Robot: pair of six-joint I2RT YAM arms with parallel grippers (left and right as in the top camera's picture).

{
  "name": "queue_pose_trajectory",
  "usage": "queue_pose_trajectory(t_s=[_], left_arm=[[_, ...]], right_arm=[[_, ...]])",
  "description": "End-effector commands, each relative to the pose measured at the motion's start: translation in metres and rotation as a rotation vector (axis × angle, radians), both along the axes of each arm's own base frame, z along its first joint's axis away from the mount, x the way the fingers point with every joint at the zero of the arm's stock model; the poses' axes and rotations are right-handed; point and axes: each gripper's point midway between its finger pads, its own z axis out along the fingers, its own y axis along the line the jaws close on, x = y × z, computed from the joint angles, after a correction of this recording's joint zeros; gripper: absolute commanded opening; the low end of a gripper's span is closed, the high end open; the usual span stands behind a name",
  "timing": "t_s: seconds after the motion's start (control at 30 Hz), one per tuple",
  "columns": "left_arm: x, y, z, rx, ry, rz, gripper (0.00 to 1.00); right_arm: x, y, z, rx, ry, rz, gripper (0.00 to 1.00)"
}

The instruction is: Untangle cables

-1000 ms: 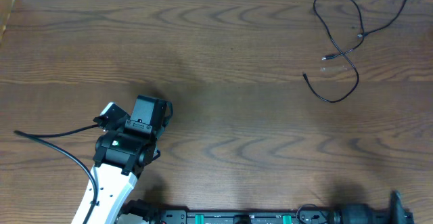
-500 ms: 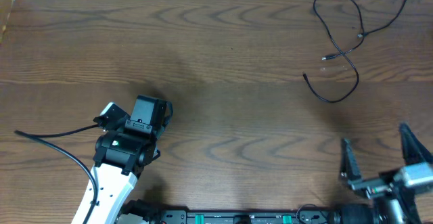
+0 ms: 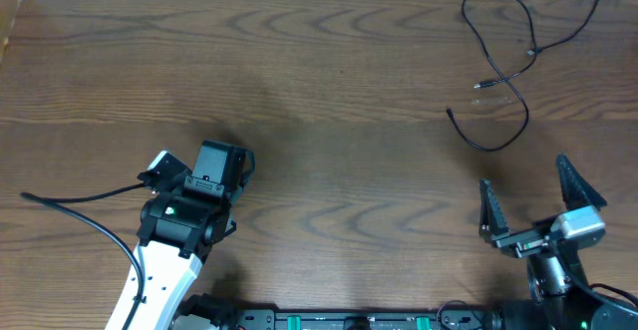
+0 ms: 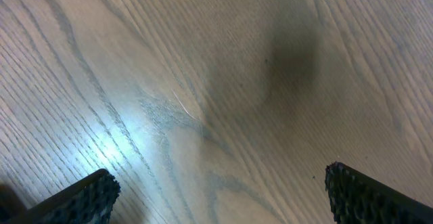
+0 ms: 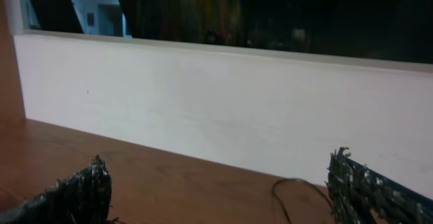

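Note:
Thin black cables (image 3: 508, 61) lie looped and crossed on the wooden table at the far right, with small plug ends near the crossing (image 3: 483, 85); one strand runs off the right edge. A loop of them shows in the right wrist view (image 5: 287, 190). My right gripper (image 3: 528, 195) is open and empty, raised near the front right, well short of the cables. My left gripper (image 4: 216, 190) is open and empty over bare wood at the left; in the overhead view (image 3: 221, 161) it points down.
The thicker black robot cable (image 3: 75, 210) trails left from the left arm. A white wall (image 5: 223, 109) borders the table's far edge. The arm bases sit along the front edge (image 3: 349, 320).
My right arm has come into view from the front right and moved up and left toward the cables, fingers open. The left arm and the cables have not moved.

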Motion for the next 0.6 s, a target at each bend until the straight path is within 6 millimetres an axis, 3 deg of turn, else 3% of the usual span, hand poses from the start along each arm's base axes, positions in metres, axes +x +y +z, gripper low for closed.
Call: queue_pose_trajectory(t_s=[0.0, 0.57], left_arm=[[0.000, 0.005, 0.002, 0.016, -0.008, 0.019, 0.98], [0.000, 0.005, 0.002, 0.016, -0.008, 0.019, 0.98]], right_arm=[[0.003, 0.003, -0.009, 0.010, 0.008, 0.020, 0.99], [0.008, 0.002, -0.022, 0.003, 0.035, 0.014, 0.99]])
